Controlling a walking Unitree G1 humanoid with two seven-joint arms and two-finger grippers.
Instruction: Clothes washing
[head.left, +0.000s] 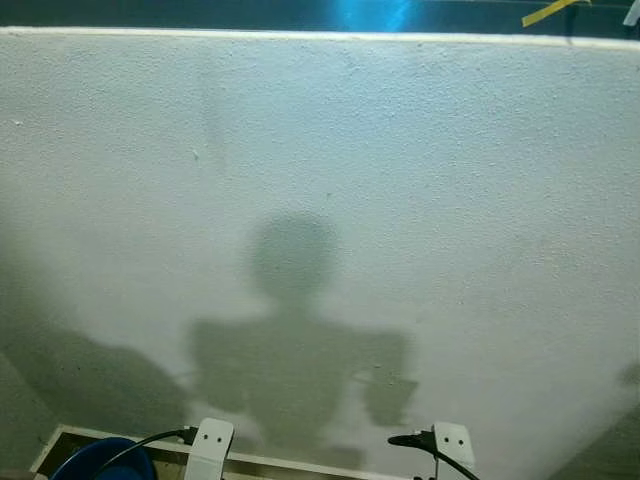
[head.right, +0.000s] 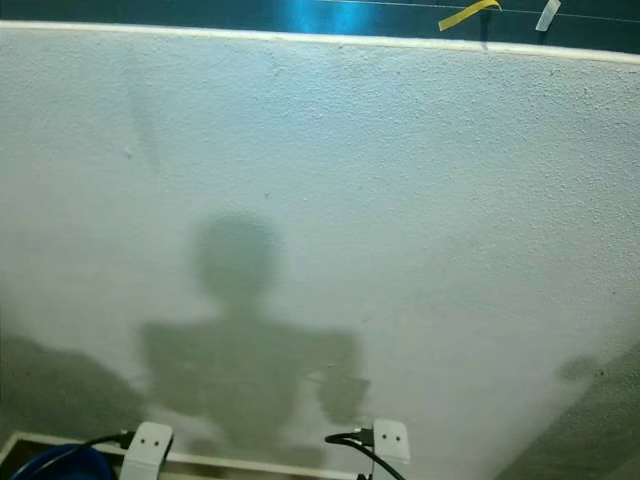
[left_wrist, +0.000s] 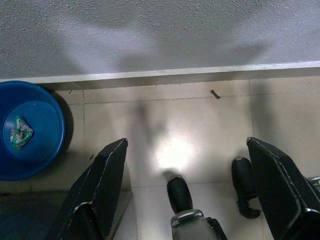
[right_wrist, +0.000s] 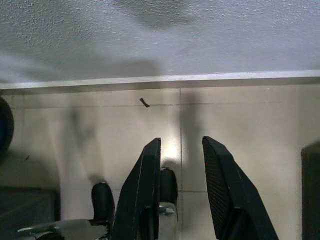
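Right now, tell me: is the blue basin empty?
No. A small crumpled green and white cloth lies inside the blue basin on the tiled floor.

One blue basin (left_wrist: 31, 131) — one cloth (left_wrist: 21, 132)

At the bottom edge of your head view you see two small white wrist housings, the left one (head.left: 210, 445) and the right one (head.left: 452, 444), each marked with two dark screw dots and fed by a thin black cable. Your left pincer (left_wrist: 197, 185) has two broad, flat black fingers (left_wrist: 102, 187) with pale worn edges. Your right pincer (right_wrist: 181, 185) has the same long black fingers (right_wrist: 142, 192), one showing a finely ribbed inner face. Below them you see rounded black feet and silver metal leg parts.
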